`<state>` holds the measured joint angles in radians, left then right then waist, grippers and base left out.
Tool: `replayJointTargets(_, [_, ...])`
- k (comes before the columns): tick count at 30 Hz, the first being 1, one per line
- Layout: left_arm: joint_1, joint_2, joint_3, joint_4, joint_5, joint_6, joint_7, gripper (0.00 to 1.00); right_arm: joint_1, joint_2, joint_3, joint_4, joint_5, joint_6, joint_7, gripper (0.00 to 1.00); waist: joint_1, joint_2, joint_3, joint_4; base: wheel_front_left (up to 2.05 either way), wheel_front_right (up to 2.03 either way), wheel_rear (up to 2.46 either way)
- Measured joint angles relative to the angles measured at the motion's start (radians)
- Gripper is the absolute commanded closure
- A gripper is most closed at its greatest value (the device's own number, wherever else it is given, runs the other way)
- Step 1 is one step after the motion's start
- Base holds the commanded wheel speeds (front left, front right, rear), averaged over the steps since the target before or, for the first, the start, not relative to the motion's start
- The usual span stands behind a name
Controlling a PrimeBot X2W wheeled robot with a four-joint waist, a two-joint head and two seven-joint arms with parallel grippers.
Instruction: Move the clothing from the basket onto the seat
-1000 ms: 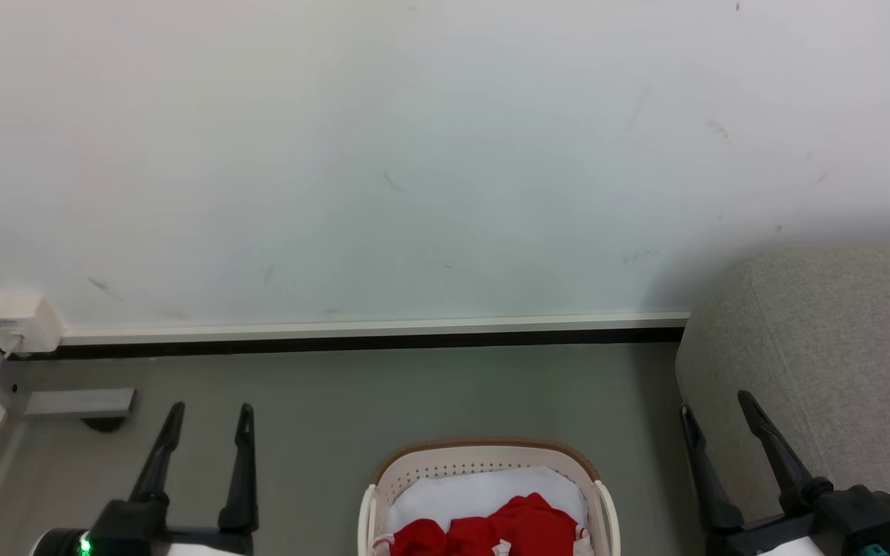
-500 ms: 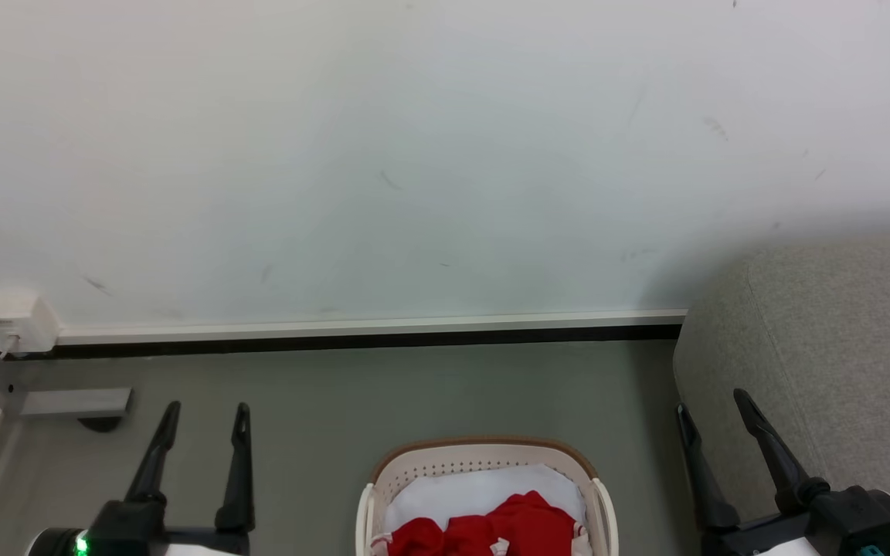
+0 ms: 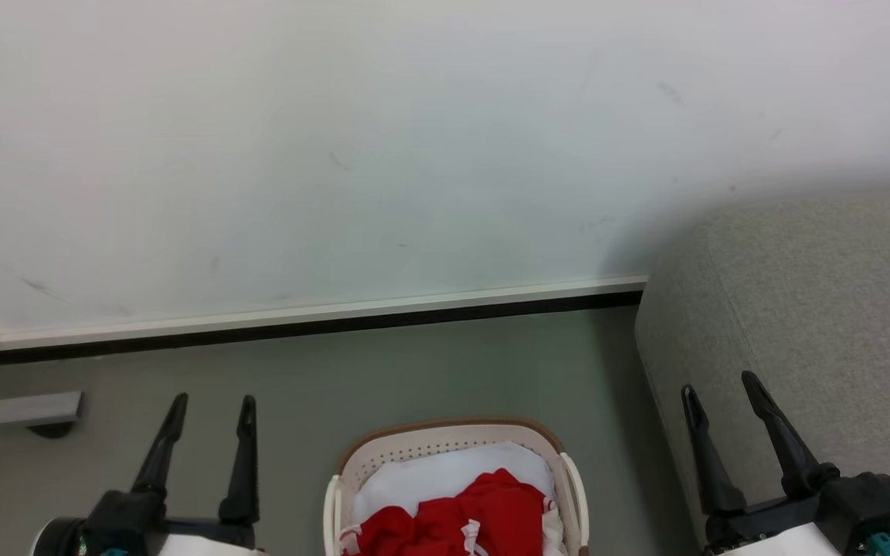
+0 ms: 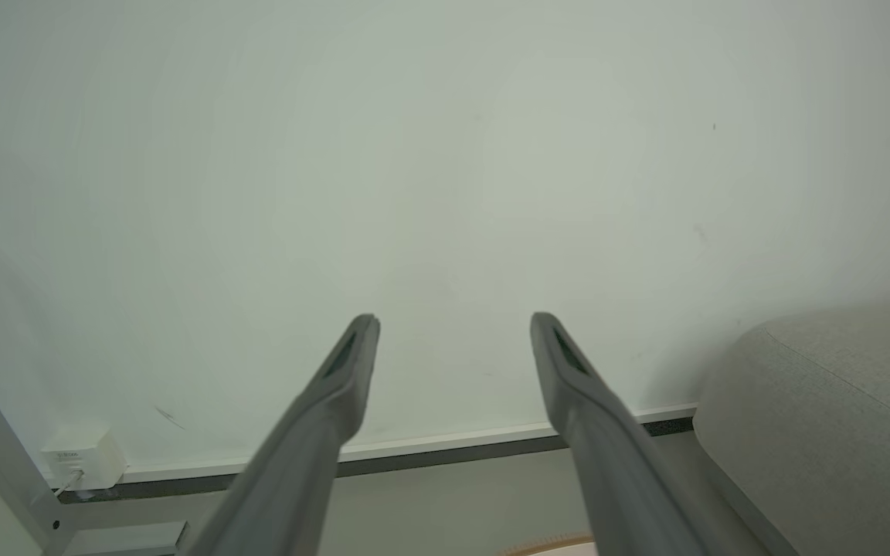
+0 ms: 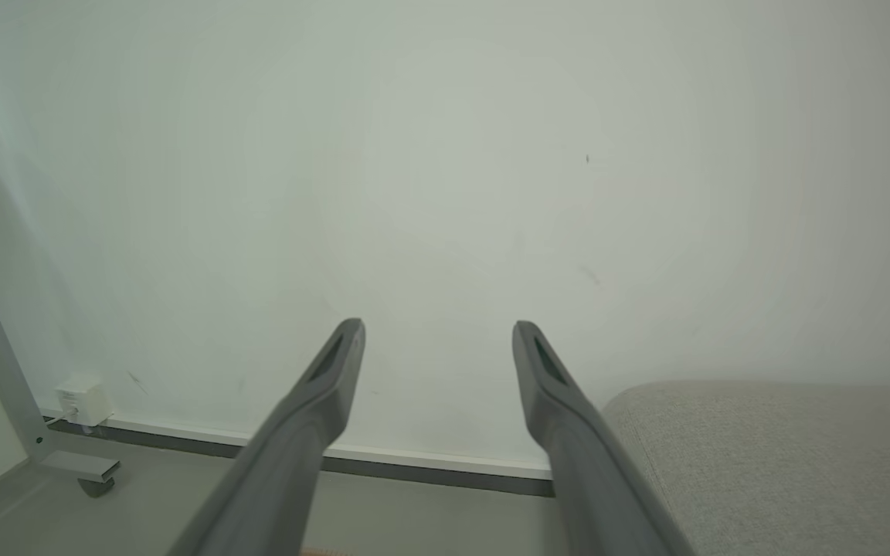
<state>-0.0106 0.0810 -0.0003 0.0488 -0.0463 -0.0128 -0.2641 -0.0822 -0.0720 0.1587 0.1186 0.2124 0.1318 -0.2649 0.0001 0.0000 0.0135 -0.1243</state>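
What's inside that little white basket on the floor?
The basket holds crumpled red clothing lying on white cloth. Anything beneath the red pile is covered, and the basket's near end is cut off by the picture's edge.

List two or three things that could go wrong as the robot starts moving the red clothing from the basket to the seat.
1. The red clothing lies on the white lining; a grab may catch both and drag the basket up.
2. The open right gripper hangs close to the seat and might snag its fabric when swinging.
3. The basket is cut off at the head view's bottom edge, so aiming may be poor.
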Motion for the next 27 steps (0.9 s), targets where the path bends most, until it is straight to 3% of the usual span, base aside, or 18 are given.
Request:
replayJointTargets(13, [-0.093,0.015,-0.012,0.053,0.027,-0.043,0.0,0.0,-0.048,0.007,-0.009,-0.046,0.039,0.0,0.0,0.0,0.0,0.0,0.123,-0.107,0.0,0.0,0.0])
replayJointTargets(27, [-0.303,0.096,-0.127,0.441,0.055,-0.102,0.0,0.0,-0.122,0.017,-0.07,-0.089,0.093,0.0,0.0,0.0,0.0002,0.0,0.312,-0.192,0.0,0.0,0.0])
